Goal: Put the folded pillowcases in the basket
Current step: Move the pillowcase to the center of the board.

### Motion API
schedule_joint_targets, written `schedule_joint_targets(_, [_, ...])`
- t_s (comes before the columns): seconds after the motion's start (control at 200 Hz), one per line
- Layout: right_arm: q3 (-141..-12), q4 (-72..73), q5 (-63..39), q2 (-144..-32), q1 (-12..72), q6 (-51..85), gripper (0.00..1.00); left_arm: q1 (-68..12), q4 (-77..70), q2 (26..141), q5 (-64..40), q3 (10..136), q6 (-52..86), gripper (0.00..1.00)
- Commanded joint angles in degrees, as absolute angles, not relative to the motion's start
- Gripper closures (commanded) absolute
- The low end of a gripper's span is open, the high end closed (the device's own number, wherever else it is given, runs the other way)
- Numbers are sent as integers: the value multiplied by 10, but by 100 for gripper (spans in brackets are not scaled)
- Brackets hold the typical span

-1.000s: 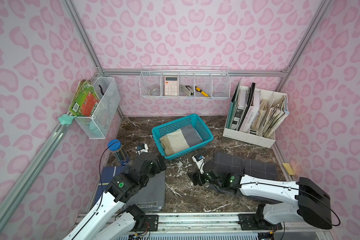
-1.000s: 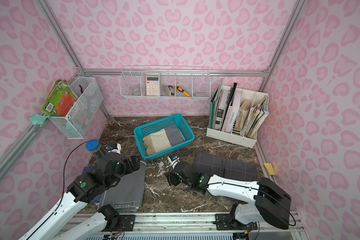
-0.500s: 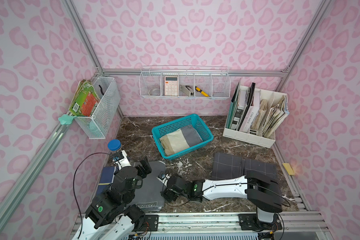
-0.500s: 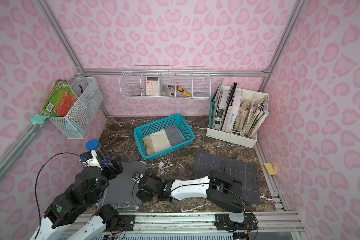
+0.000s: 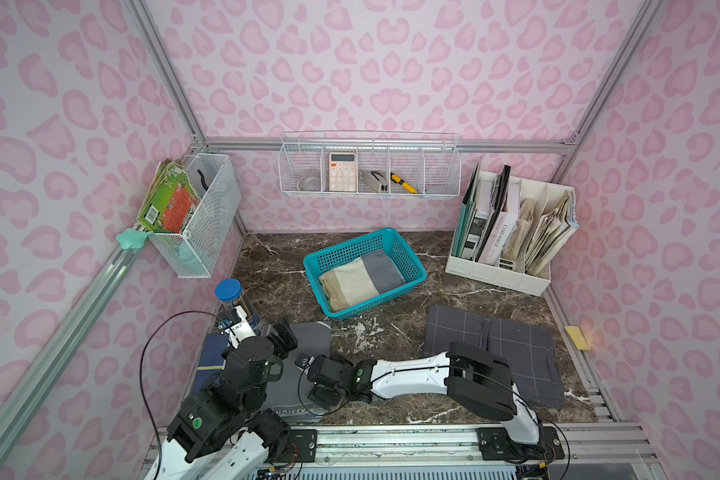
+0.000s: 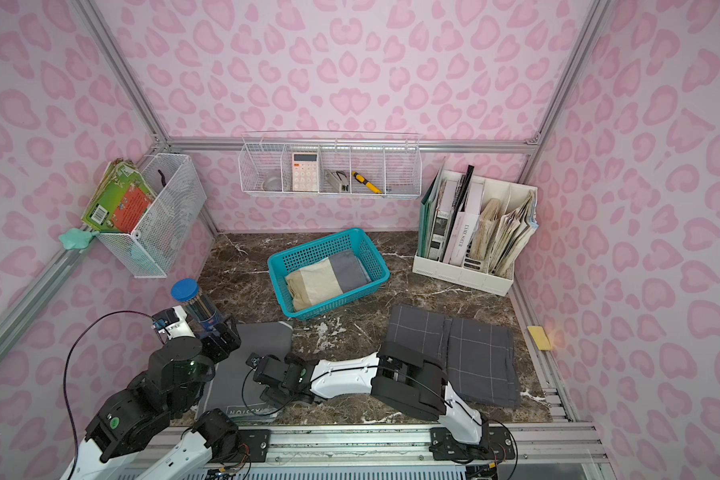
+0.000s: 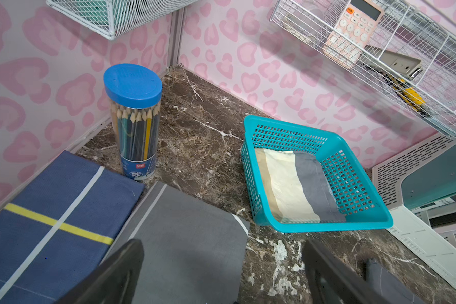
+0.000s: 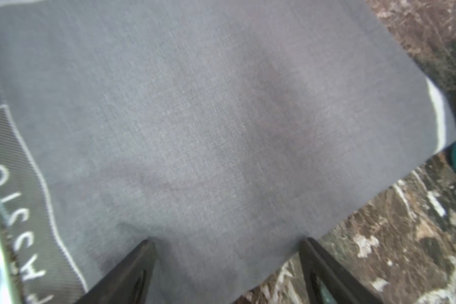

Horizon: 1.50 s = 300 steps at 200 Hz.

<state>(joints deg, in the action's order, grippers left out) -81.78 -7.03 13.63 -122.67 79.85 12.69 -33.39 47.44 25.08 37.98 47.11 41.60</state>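
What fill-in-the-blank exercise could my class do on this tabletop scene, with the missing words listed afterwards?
1. The striped folded pillowcase in the teal plastic lattice basket is tan, cream and ____.
2. The clear cylindrical pencil tub has a ____ lid.
3. The right gripper, its jaws ____, is over the plain grey folded pillowcase with a lettered band.

Missing words: grey; blue; open.

Marble tabletop (image 5: 454, 291): basket (image 5: 350, 254), pencil jar (image 5: 233, 297), grey pillowcase (image 5: 312, 340), checked cloth (image 5: 516, 345), file organiser (image 5: 495, 276).
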Motion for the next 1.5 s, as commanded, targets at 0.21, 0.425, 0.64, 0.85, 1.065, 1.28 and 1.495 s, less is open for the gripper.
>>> schedule_joint_targets(0.21, [-670,-114,188,-1145,754,256,13,-335,495,298,387,477,422,1])
schedule_joint_targets(0.425, [-562,-98,194,-1077,706,311,13,-333,490,375,339,478,422,1])
schedule_joint_targets(0.64, [-502,-119,240,-1016,651,319,14,-333,537,459,292,458,498,1])
schedule_joint_targets(0.85, [-480,-99,226,-962,637,292,14,-334,519,478,237,392,549,1])
schedule_joint_targets(1.065, [-484,-77,201,-938,674,306,14,-334,500,514,202,349,567,1])
schedule_joint_targets(1.28, [-490,-84,195,-948,707,331,13,-332,494,580,168,351,581,1])
schedule_joint_targets(1.495, [-466,-72,183,-959,682,344,13,-303,493,631,145,351,590,1])
